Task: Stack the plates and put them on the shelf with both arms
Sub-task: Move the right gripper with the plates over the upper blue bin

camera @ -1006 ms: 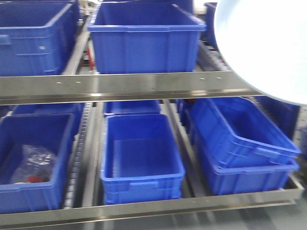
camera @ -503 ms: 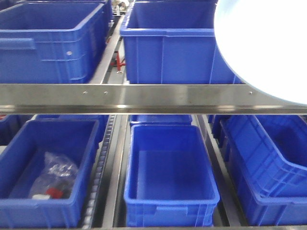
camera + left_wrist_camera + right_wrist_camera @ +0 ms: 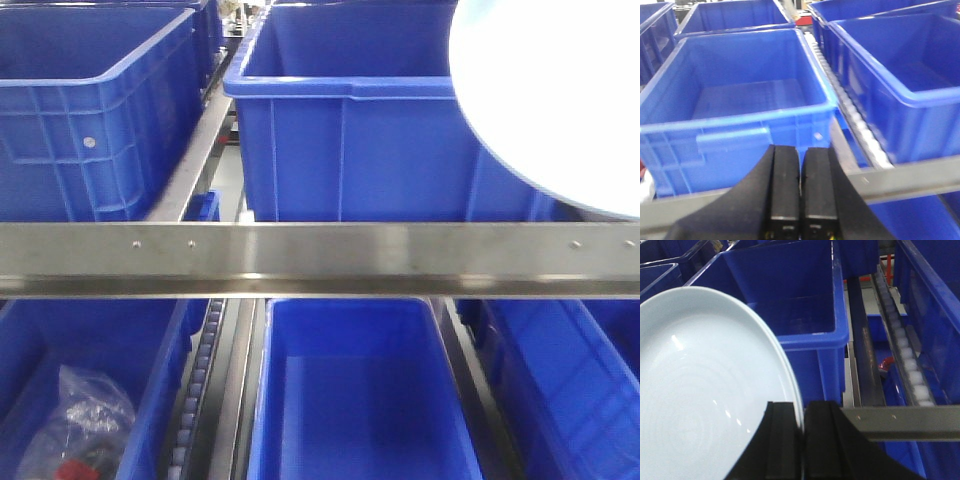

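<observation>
Pale-blue ceramic fills the left half of the right wrist view: the plate is held by its rim, which runs down into the narrow slot between the two black fingers of the right gripper [image 3: 803, 440]. The jaws are clamped on that rim, so the dish stands nearly on edge, its ringed inner face turned to the gripper's left. Only one rim line shows clearly; whether a second plate lies nested behind it I cannot tell. Held by the edge like this, the load hangs out to one side, probably to keep it clear of the steel shelf rail [image 3: 900, 422] just ahead and below the fingers while it is carried toward the rack. Beyond the fingertips stands a deep blue bin [image 3: 790, 295], with a roller track [image 3: 905, 360] to the gripper's right.

The left gripper [image 3: 800, 190] has its fingers pressed together with nothing between them; it hovers just short of another blue crate [image 3: 740, 100] and carries no share of the load.
</observation>
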Tool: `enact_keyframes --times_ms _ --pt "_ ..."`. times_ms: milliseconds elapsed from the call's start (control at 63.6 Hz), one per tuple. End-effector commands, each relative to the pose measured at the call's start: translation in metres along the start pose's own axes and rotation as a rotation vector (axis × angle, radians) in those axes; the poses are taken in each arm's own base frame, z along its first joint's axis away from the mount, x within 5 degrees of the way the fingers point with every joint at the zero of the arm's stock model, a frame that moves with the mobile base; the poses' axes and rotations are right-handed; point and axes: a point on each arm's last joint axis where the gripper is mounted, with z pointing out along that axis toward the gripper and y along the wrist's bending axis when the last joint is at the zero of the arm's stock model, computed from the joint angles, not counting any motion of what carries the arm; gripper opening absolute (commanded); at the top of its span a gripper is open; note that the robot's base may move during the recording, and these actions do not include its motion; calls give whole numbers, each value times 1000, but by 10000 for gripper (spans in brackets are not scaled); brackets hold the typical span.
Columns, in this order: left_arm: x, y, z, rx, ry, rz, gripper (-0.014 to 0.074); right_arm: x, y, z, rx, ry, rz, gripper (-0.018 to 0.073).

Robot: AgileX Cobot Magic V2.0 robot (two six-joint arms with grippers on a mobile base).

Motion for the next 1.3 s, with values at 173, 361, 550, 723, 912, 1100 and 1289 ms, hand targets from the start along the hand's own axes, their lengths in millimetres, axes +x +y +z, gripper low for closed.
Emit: enact_keyframes --times_ms 173,361,550,723,912,1100,1289 --pt "-18 1 -1 -8 -110 -12 83 -20 0 -1 13 -126 -5 22" --pt "-18 1 -1 -8 -110 -12 83 -20 0 -1 13 -126 -5 22" --pt "-18 1 -1 -8 -110 -12 83 -20 0 -1 13 -126 -5 22" --pt "-18 1 -1 -8 -110 -12 83 -20 0 -1 13 -126 -5 22" --pt "-18 1 -1 -8 -110 -12 83 -20 0 -1 13 -126 -5 22" --pt "-18 1 -1 -8 -110 -12 83 -20 0 -1 13 -126 -5 22" --pt "-18 1 -1 -8 -110 -12 83 -19 1 -1 12 -119 -5 22"
